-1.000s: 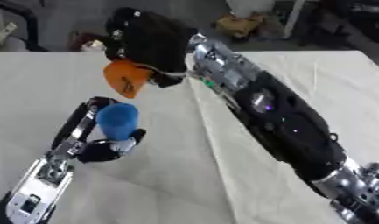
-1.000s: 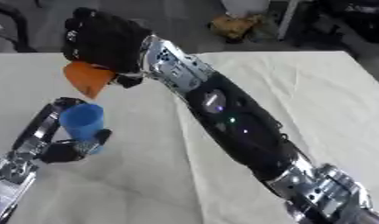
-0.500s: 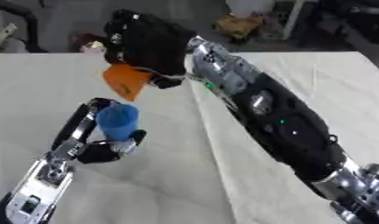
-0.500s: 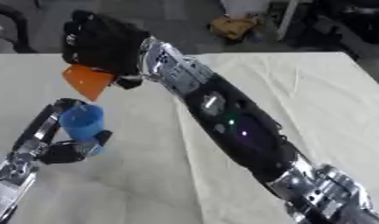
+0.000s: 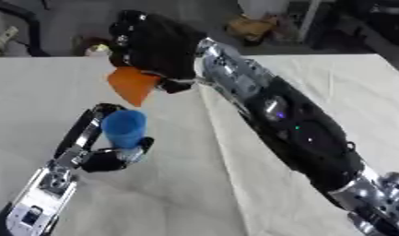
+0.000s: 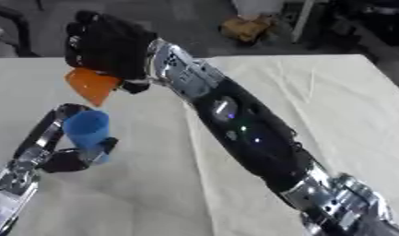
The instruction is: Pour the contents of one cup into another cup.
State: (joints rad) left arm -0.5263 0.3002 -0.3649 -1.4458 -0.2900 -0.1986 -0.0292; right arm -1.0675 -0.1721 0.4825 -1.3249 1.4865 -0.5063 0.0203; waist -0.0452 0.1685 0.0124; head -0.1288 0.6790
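Note:
My right hand (image 5: 154, 44) is curled round an orange cup (image 5: 132, 85) and holds it tipped, mouth down, just above and slightly right of a blue cup (image 5: 124, 127). The blue cup is held upright above the white cloth, and my left hand (image 5: 102, 154) wraps round it from the left and below. What is inside either cup is hidden. The right arm crosses the picture from the lower right to the upper left.
The table (image 5: 331, 83) is covered with a creased white cloth. Beyond its far edge lie a dark floor, a brown object (image 5: 252, 26) and some furniture legs. Bare cloth lies to the right of my right arm.
The orange cup has tilted further over and now points down over the blue cup. My left hand and the blue cup have stayed in place.

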